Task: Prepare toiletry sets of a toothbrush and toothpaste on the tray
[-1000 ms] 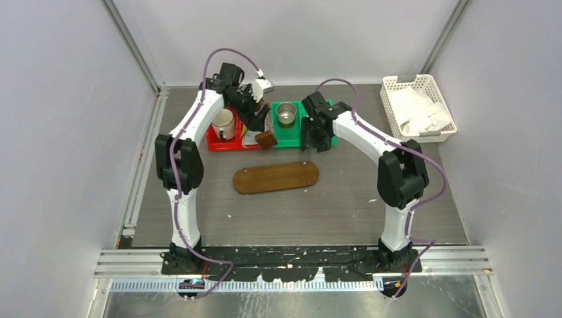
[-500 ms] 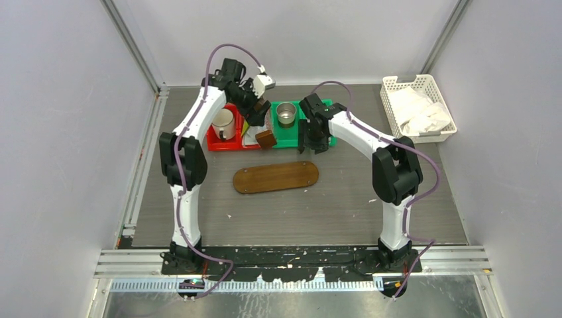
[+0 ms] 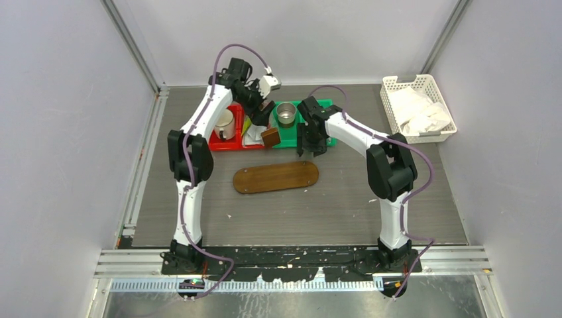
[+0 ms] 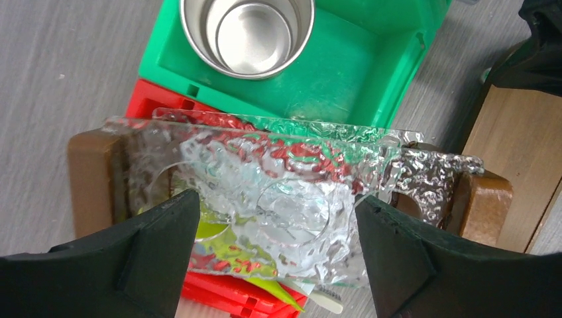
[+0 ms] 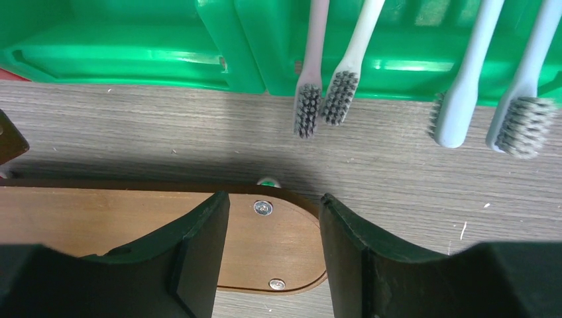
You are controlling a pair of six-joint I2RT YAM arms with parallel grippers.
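Several pale toothbrushes (image 5: 340, 93) lie in the green bin (image 5: 132, 50), their heads sticking out over its near edge. My right gripper (image 5: 273, 252) is open and empty, just above the right end of the wooden tray (image 5: 278, 245); in the top view the gripper (image 3: 306, 146) sits by the bin's front. My left gripper (image 4: 275, 218) is open and empty over a clear textured holder with wooden ends (image 4: 265, 179). A yellow-green tube (image 4: 285, 291) and one toothbrush head (image 4: 328, 301) show under that holder, on the red bin (image 4: 219, 295). The whitish tubes are hidden.
A metal cup (image 3: 286, 112) stands in the green bin (image 3: 323, 106). A white mug (image 3: 224, 124) stands in the red bin (image 3: 219, 143). The oval wooden tray (image 3: 275, 177) lies in front of both bins. A white basket with cloths (image 3: 417, 108) is at the back right.
My left gripper has moved to the right over the holder. My right gripper has moved down at the green bin's front, toward the tray.
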